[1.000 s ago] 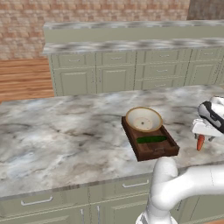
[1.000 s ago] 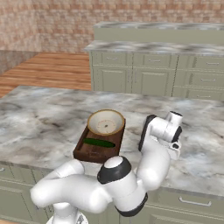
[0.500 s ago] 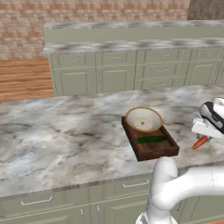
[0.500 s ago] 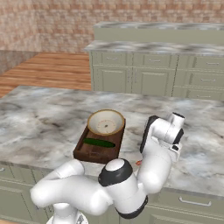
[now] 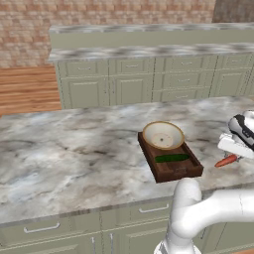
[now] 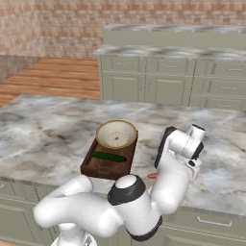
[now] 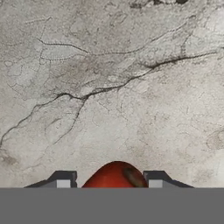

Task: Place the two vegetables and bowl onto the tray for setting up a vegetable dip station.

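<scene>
The dark brown tray (image 5: 148, 158) lies on the marble counter with the tan bowl (image 5: 162, 135) on its far half and the green cucumber stick (image 5: 171, 158) lying across it nearer me. In the right base view the tray (image 6: 102, 168) carries the same bowl (image 6: 116, 134) and cucumber (image 6: 109, 156). The orange-red carrot (image 5: 225, 160) lies slanted on the counter right of the tray, under my gripper (image 5: 232, 156). Seen from the hand, the carrot's end (image 7: 114, 174) sits between my fingertips (image 7: 64, 181), which stand a little apart around it.
The counter's front edge (image 5: 99, 211) runs just below the tray. My own arm (image 6: 168, 173) hides most of the carrot from the right. A second counter with cabinets (image 5: 134, 84) stands behind, past a strip of wood floor (image 5: 27, 89).
The fingers have loosened a little around the carrot. The carrot has tipped from nearly upright to a slant on the counter. Tray, bowl and cucumber have not moved.
</scene>
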